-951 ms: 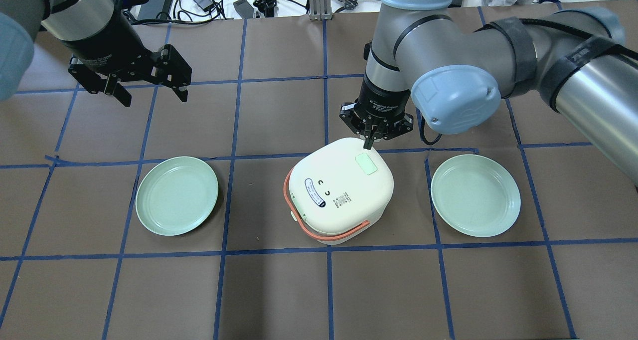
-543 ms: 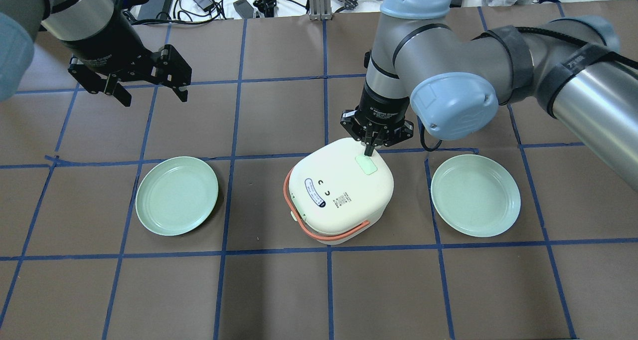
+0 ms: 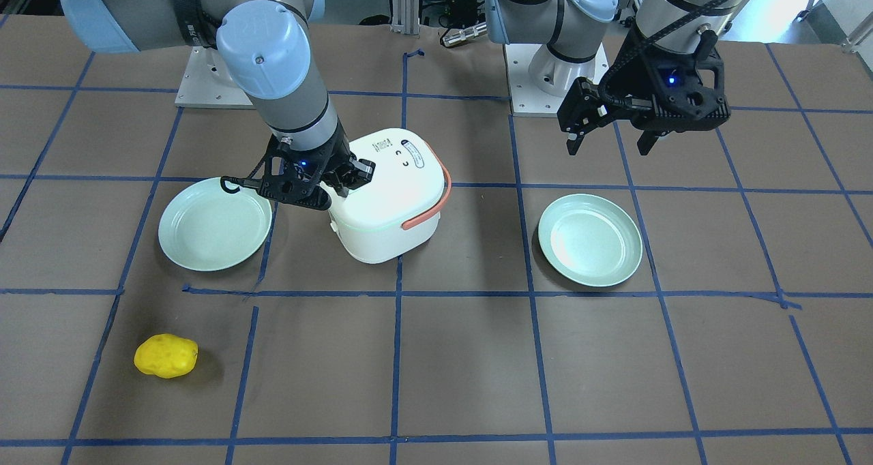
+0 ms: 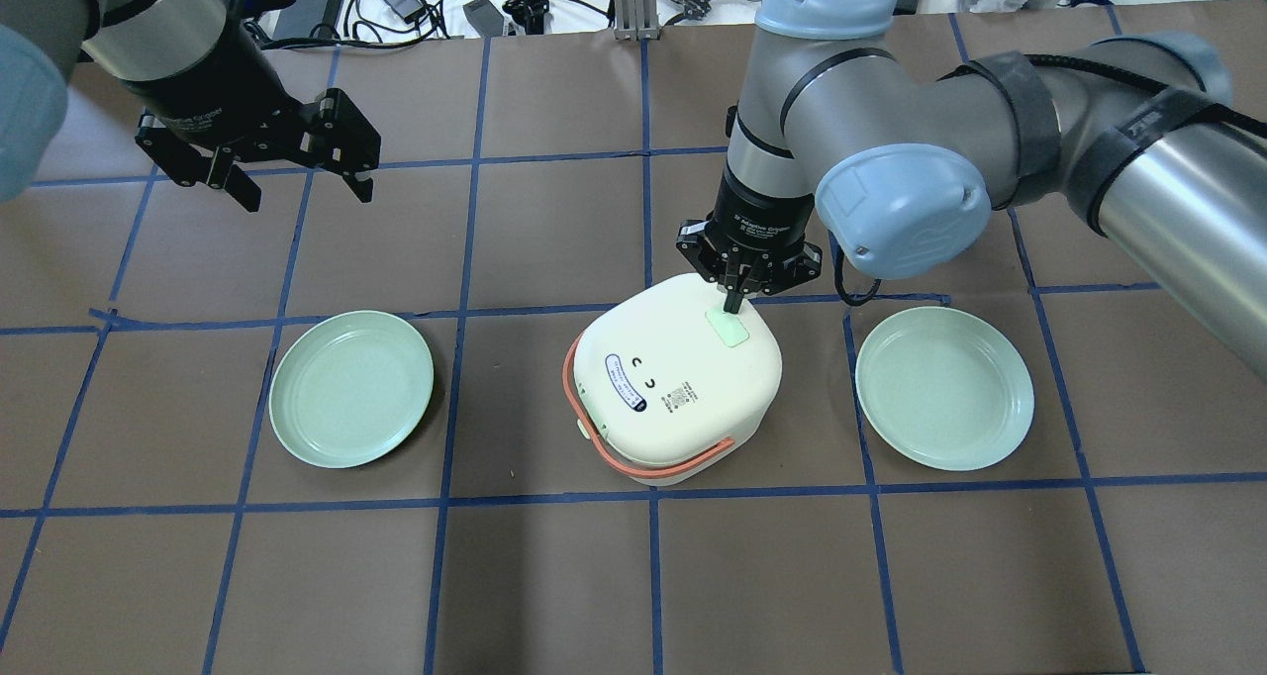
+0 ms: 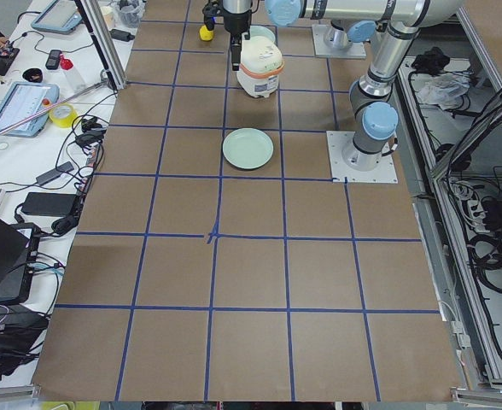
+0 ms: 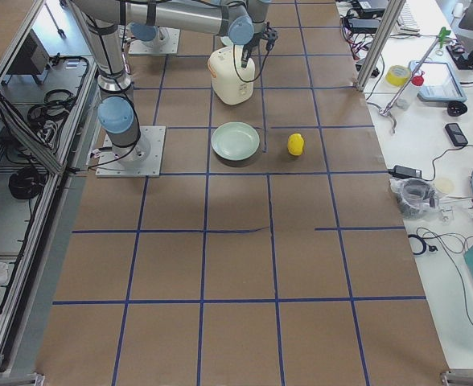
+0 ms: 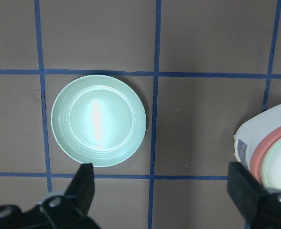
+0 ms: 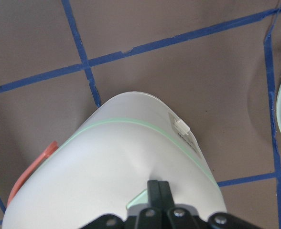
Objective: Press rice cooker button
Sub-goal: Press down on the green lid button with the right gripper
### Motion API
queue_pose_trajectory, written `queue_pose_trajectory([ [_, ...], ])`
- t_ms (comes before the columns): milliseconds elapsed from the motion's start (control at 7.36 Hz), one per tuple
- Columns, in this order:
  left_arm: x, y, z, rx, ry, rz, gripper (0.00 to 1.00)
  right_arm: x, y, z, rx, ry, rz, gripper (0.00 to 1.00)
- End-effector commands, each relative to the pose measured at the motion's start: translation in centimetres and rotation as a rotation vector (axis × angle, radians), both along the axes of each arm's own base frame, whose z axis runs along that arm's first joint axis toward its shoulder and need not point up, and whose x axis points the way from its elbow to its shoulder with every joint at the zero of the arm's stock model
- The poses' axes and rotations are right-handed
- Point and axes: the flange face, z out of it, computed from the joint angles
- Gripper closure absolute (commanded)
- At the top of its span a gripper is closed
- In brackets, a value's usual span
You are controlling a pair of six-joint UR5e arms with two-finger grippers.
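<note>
One rice cooker (image 4: 683, 398), two plates (image 4: 351, 388) — one yellow lump (image 3: 166, 356)

We count two pale green plates, the left plate (image 4: 351, 388) and the right plate (image 4: 944, 388); one white rice cooker (image 4: 678, 398) with one green button (image 4: 728, 327); one yellow lump (image 3: 166, 356); and two grippers, the left gripper (image 4: 307, 196) and the right gripper (image 4: 733, 305).
</note>
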Motion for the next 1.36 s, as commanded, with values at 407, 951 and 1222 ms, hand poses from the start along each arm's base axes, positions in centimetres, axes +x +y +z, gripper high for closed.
queue_pose_trajectory([
  [407, 0.0, 0.0, 0.0, 0.0, 0.0, -0.001, 0.0, 0.1, 0.5, -0.45, 0.046, 0.0, -0.017, 1.0],
  [951, 0.0, 0.0, 0.0, 0.0, 0.0, -0.001, 0.0, 0.11, 0.47, -0.53, 0.047, 0.0, -0.017, 1.0],
  [1222, 0.0, 0.0, 0.0, 0.0, 0.0, 0.001, 0.0, 0.13, 0.42, -0.69, 0.051, -0.001, -0.017, 1.0],
])
